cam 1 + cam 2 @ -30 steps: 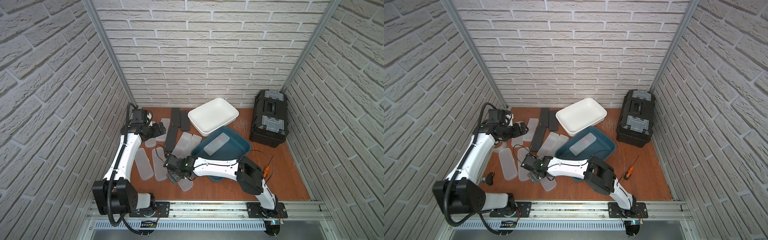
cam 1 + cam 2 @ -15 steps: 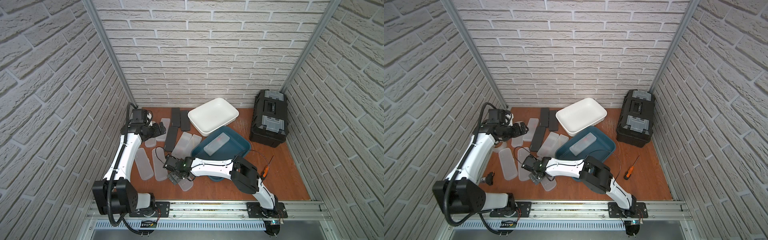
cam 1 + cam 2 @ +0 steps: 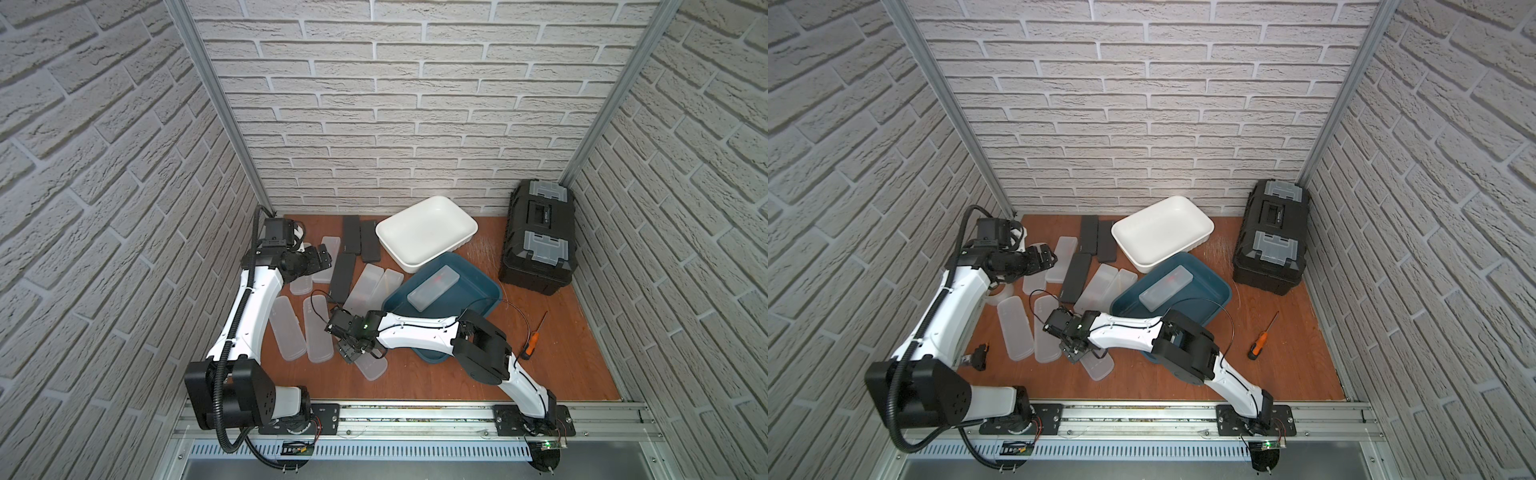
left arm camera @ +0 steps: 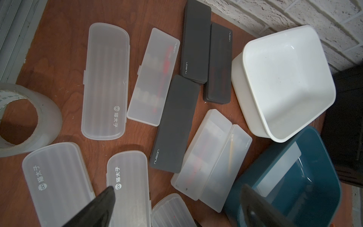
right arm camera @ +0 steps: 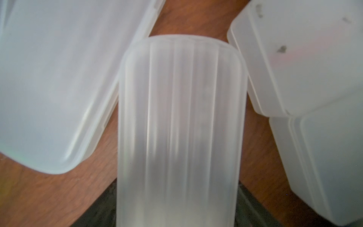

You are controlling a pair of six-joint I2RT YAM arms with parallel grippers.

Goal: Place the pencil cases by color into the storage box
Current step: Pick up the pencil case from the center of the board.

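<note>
- My right gripper point(image 3: 351, 354) is down on a ribbed frosted case point(image 5: 180, 118) near the front, left of the blue bin point(image 3: 496, 297). Its fingers point(image 5: 92, 208) press on both long edges, pinching it.
- I can't tell where along its length the grip sits. If it is off-centre, the case may droop or swivel as it lifts.
- The plastic looks smooth, so a light pinch could let it slide out mid-carry.
- Another frosted case point(image 3: 318, 328) lies just beside it on the left, and a frosted pair point(image 3: 374, 286) sits just beyond it. A tilted lift could drag or flip them.
- The blue bin already holds one frosted case point(image 3: 432, 289), so I judge this one belongs there. The empty white bin point(image 3: 475, 229) stands right beside it, and overshooting would mix the colours.
- My left gripper point(image 3: 323, 257) hovers at the far left with its fingers spread wide, holding nothing. If it goes for the black cases point(image 3: 343, 277) at the same time, the arms could cross.
</note>
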